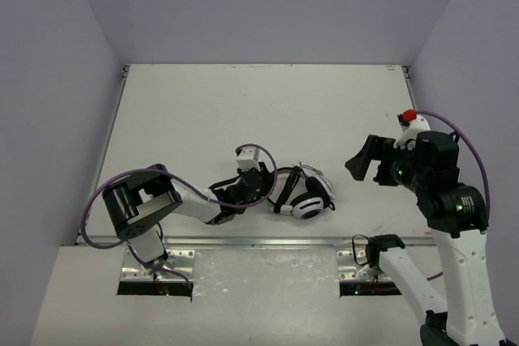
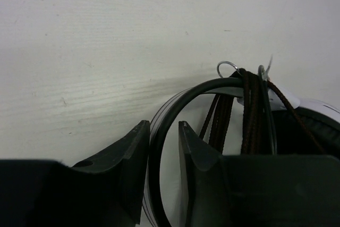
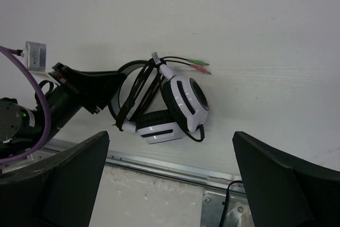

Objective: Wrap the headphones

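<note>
The headphones (image 1: pixel 306 196) lie on the white table near its front edge, white earcups (image 3: pixel 178 104) folded together. Their thin black cable (image 3: pixel 139 91) is wound in several turns round the black headband (image 2: pixel 175 104), and the green and pink plugs (image 3: pixel 196 65) stick out to the right. My left gripper (image 1: pixel 266 184) is low at the headband's left side. Its jaws (image 2: pixel 162 125) straddle the band: the left finger touches it, while a gap shows at the right finger. My right gripper (image 1: pixel 357 164) hangs wide open and empty above the table, to the right of the headphones (image 3: pixel 171 134).
A metal rail (image 1: pixel 259 242) runs along the table's front edge just below the headphones. A small red and white fitting (image 1: pixel 409 115) sits on top of my right gripper. Purple robot cables (image 1: pixel 105 192) loop by the left arm. Grey walls enclose the table.
</note>
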Tool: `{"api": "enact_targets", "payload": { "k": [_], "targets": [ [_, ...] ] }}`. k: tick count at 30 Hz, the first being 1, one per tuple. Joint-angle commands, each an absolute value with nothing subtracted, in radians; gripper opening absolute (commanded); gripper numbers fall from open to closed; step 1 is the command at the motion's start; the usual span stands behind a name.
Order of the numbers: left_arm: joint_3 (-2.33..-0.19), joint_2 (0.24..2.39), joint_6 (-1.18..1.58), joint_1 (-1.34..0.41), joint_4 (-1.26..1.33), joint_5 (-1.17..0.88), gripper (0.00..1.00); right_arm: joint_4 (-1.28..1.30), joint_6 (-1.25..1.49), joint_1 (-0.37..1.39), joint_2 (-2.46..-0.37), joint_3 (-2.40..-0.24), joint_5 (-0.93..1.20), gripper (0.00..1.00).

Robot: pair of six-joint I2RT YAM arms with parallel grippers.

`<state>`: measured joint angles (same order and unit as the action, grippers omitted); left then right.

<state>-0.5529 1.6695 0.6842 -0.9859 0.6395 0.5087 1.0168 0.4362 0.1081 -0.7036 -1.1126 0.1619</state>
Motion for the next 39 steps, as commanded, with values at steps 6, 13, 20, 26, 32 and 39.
{"api": "enact_targets", "payload": {
  "k": [6,13,20,26,32,39],
  "targets": [
    [-0.488,1.628,0.773,-1.015,0.747,0.564,0.49,0.939,0.419,0.11,-0.698,-1.078,0.198,0.99],
    [-0.494,1.439,0.915,-1.017,0.386,0.765,0.84,0.945,0.385,0.11,-0.692,-1.072,0.18,0.99],
    [-0.786,1.214,1.153,-1.009,-0.573,0.994,1.0,0.963,0.307,0.113,-0.643,-1.029,0.009,0.99],
    [-1.035,1.091,1.361,-0.991,-1.147,1.074,1.0,0.937,0.201,0.202,-0.491,-0.93,-0.132,0.99],
    [-1.023,0.823,1.134,-0.989,-1.143,1.178,1.0,1.017,0.216,0.242,-0.371,-0.931,-0.239,0.99],
    [-0.966,0.664,0.931,-0.991,-1.055,1.198,1.0,1.02,0.19,0.262,-0.195,-0.92,-0.354,0.99]
  ]
}}
